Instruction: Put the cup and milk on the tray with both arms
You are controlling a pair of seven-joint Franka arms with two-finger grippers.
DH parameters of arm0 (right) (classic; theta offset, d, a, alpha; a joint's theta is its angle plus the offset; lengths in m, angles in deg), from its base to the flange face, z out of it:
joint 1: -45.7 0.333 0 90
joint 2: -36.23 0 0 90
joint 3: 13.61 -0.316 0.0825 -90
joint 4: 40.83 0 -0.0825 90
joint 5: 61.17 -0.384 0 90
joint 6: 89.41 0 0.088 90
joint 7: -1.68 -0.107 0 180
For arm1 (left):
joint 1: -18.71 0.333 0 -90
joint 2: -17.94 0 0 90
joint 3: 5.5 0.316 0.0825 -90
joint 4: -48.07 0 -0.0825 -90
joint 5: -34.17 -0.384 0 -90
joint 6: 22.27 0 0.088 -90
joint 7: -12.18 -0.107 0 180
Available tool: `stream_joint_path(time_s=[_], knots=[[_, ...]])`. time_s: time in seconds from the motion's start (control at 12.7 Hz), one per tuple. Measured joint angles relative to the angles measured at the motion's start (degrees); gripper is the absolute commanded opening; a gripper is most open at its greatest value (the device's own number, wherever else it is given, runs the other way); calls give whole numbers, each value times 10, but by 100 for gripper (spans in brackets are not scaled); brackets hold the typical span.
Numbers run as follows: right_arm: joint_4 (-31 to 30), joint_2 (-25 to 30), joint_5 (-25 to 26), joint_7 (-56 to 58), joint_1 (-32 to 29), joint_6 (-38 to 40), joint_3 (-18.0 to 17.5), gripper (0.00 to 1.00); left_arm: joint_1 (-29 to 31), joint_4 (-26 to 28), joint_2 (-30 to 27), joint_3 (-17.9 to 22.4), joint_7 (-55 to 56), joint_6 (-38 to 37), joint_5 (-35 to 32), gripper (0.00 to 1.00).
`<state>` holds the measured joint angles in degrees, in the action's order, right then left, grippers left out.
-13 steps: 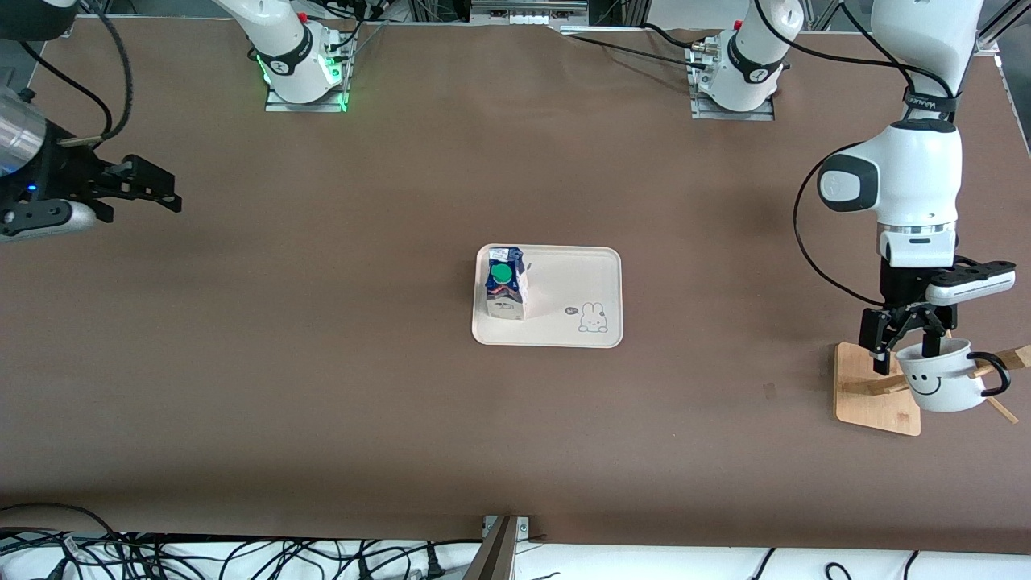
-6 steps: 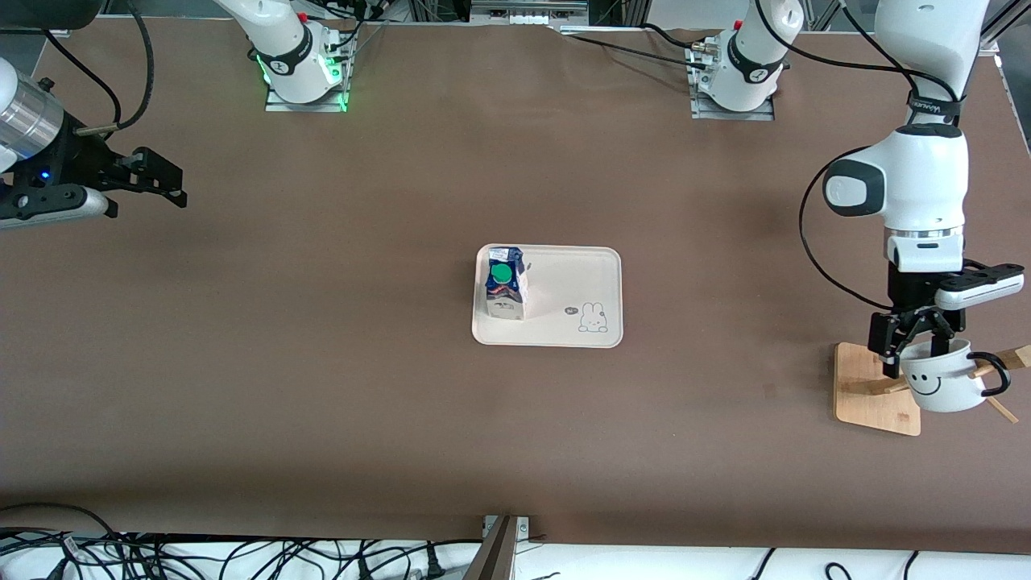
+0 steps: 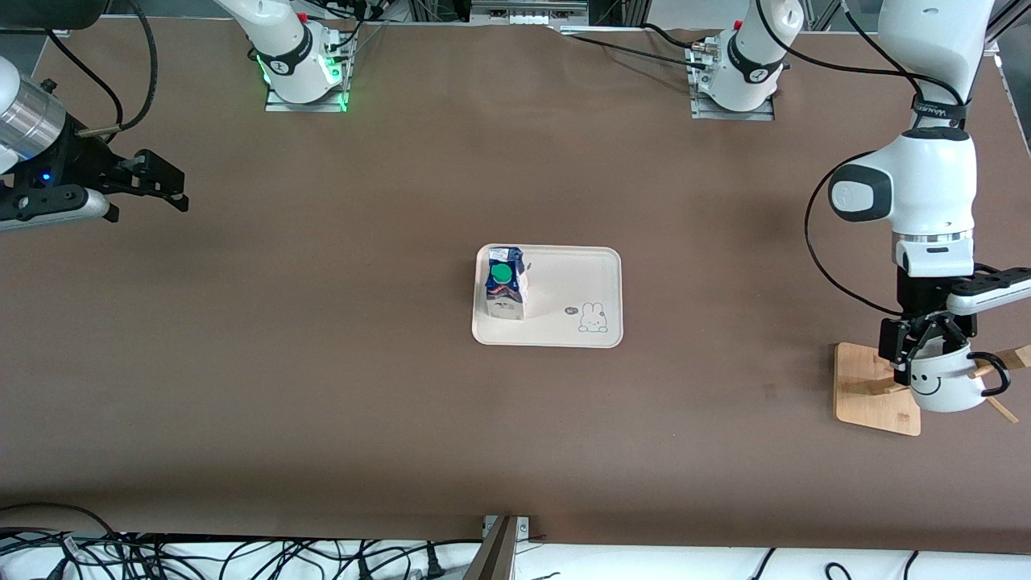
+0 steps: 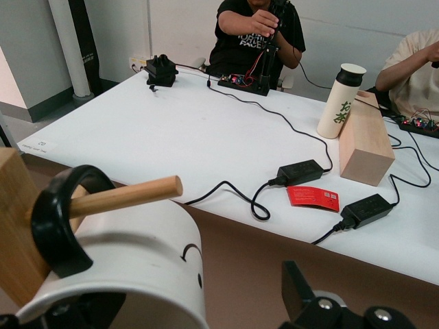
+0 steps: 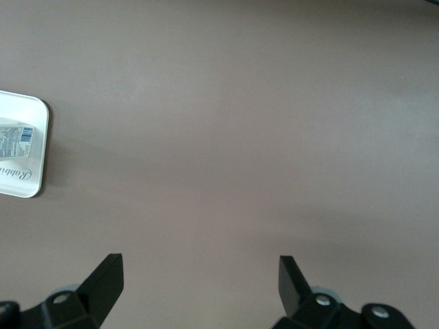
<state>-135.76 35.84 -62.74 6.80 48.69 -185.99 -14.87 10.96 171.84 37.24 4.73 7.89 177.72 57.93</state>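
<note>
The cup [image 3: 949,383], a white mug with a smiley face, hangs by its black handle [image 3: 995,372] on a wooden peg of the rack, at the left arm's end of the table. My left gripper [image 3: 926,348] is open at the cup's rim, one finger [image 4: 295,284] standing apart from the cup's wall [image 4: 137,253]. Its second finger is hidden by the cup. The milk [image 3: 505,290] stands upright on the tray [image 3: 568,278] at mid-table. My right gripper [image 3: 171,192] is open and empty above the table at the right arm's end; its wrist view [image 5: 199,266] shows the tray's corner [image 5: 36,123].
The square wooden rack base [image 3: 863,385] lies under the cup, its peg [image 4: 130,195] passing through the handle. Past the table's edge in the left wrist view are a white table with cables, a wooden block [image 4: 365,140] and seated people.
My left gripper has moved toward the left arm's end of the table, closing in on the cup's rim. My right gripper has shifted slightly. The cup, milk and tray have stayed put.
</note>
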Motion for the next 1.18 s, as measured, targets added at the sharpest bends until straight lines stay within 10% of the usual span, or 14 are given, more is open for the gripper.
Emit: stream_joint_path(time_s=[0.79, 1.1, 1.18], knots=[[1, -7, 0, 0, -13, 9, 11, 100, 0, -21, 3, 0, 0, -1, 0, 100], [1, -7, 0, 0, -13, 11, 13, 100, 0, -17, 12, 0, 0, -1, 0, 5], [1, -7, 0, -1, -13, 9, 13, 100, 0, -17, 14, 0, 0, -1, 0, 0]])
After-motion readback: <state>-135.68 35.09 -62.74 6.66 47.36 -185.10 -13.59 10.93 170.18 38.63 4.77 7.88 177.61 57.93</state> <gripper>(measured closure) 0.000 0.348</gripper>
